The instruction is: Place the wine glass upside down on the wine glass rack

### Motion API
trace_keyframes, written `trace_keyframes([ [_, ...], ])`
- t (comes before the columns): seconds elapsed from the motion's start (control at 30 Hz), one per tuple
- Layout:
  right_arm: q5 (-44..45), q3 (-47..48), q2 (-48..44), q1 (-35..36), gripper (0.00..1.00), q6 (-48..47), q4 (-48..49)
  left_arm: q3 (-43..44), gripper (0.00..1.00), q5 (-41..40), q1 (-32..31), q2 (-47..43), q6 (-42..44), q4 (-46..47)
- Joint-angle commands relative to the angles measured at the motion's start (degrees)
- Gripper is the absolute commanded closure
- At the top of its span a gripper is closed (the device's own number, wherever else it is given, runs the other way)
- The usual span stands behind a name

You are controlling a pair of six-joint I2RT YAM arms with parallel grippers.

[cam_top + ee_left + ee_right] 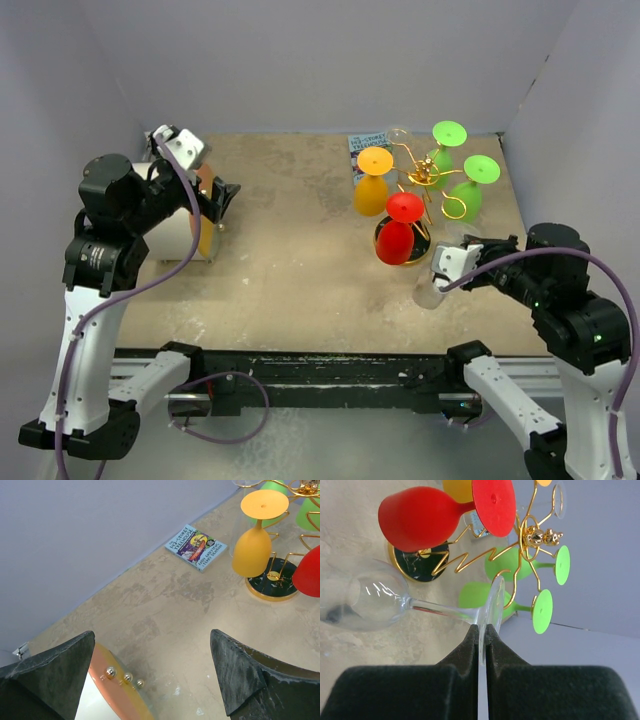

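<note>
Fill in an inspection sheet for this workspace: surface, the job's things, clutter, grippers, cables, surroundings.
Surface: tan table, mottled, with white scuffs.
Job's things: clear wine glass held by its foot, not yet on the rack; the rack carries an orange glass, a red glass and two green glasses, all upside down.
Clutter: book flat by the back wall; white and orange object at left, kind unclear.
Grippers: left gripper open, empty; right gripper shut on the glass's foot.
Cables: purple cable along each arm.
Surroundings: grey walls on three sides.
</note>
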Motion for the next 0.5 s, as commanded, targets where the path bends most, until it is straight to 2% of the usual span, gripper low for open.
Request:
trace_keyframes([
  [0.0, 2.0, 1.8, 1.4, 0.8, 1.0, -7.6, 1.1, -0.5, 0.01, 1.8, 0.6, -0.8, -0.1, 3.1],
  [0.47, 5.7, 5.9, 7.9, 2.4, 1.0, -17.8, -1.3, -1.2, 0.01, 3.3, 0.9, -1.2, -0.4, 3.6],
])
